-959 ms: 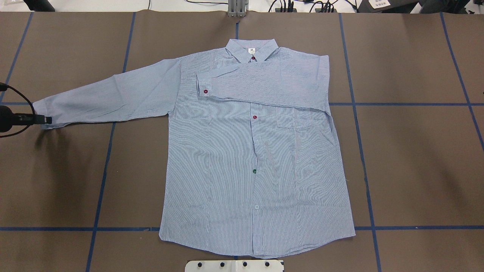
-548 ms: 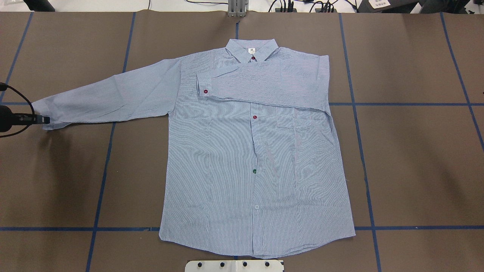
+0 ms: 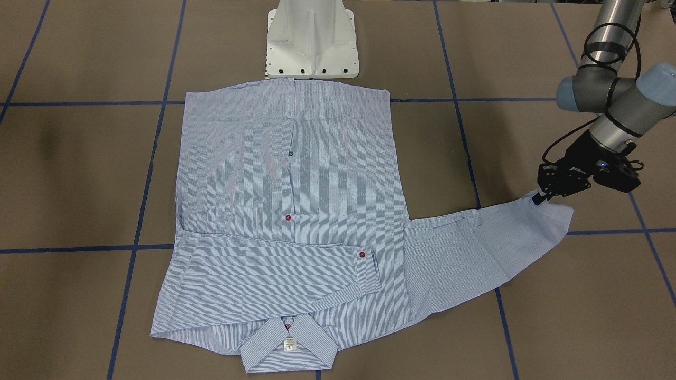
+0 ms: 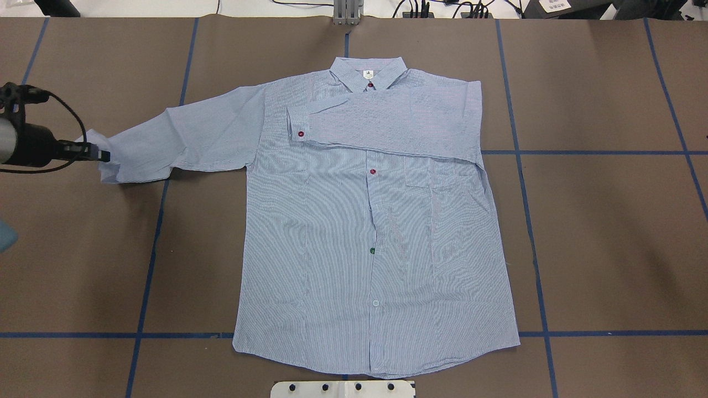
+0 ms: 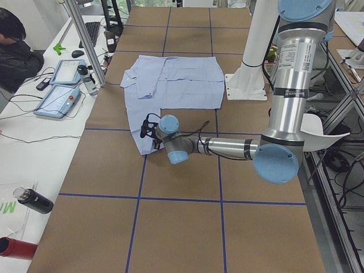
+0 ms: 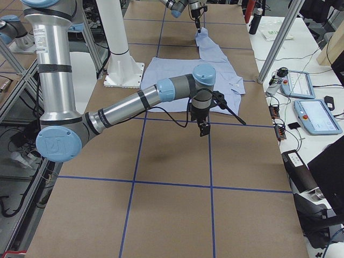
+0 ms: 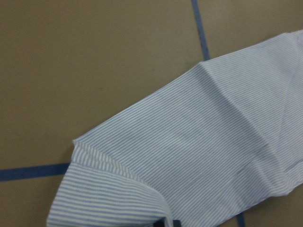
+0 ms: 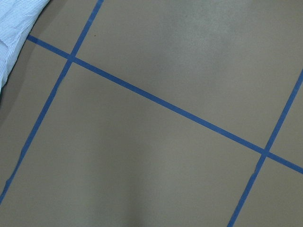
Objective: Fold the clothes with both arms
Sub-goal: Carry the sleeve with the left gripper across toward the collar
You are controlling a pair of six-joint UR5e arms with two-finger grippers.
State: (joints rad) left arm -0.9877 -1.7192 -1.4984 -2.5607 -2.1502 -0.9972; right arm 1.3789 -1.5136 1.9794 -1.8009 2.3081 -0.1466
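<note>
The light blue striped shirt [image 4: 343,232] lies flat and buttoned on the brown table, collar at the far side. One sleeve [image 4: 387,121] is folded across the chest. The other sleeve [image 4: 182,138] stretches out to the side, and my left gripper [image 4: 102,156] is shut on its cuff, which is raised off the table and curling over. The front-facing view shows the same grip, with the left gripper [image 3: 538,199] at the cuff's edge. My right gripper [image 6: 203,129] shows only in the right side view, hanging above bare table beside the shirt; I cannot tell whether it is open.
The white pedestal base [image 3: 311,39] stands at the shirt's hem. Blue tape lines [image 4: 149,265] grid the table. A side desk holds tablets [image 5: 60,85] and a bottle [image 5: 34,202], and a person [image 5: 14,51] sits there. Metal posts [image 6: 279,40] stand at the far edge.
My left gripper has moved inward toward the shirt's body and risen, carrying the cuff with it. The outstretched sleeve now bunches and looks shorter.
</note>
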